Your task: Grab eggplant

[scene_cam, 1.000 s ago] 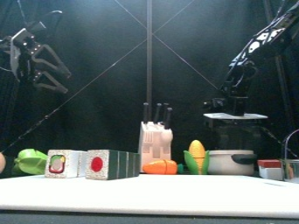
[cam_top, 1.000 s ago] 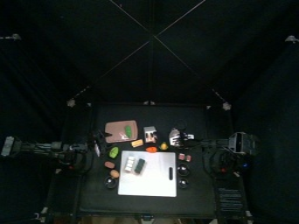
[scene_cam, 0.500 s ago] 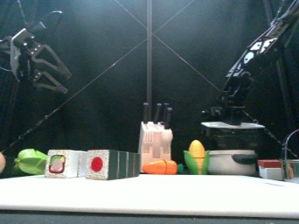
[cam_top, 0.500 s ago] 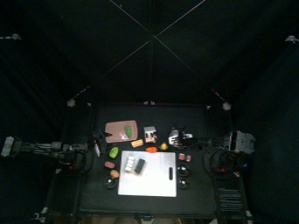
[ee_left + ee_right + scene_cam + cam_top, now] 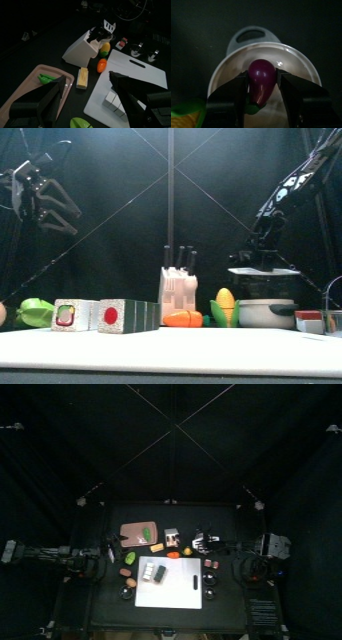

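Right gripper (image 5: 262,87) hung directly over the eggplant (image 5: 261,80), jaws clamped w/ one on each side of it. Eggplant lay inside the white pot (image 5: 228,65), purple, stem end toward the gripper base. Front view put the right gripper (image 5: 266,270) just above the pot (image 5: 263,312) at table right, corn (image 5: 225,306) just left of it. Left gripper (image 5: 85,102) was open, held high over the left side, above the pink cutting board (image 5: 27,90) & white board (image 5: 137,75). Knife block (image 5: 85,46) stood just behind the cheese stick (image 5: 83,78). No readable labels or writing on anything.
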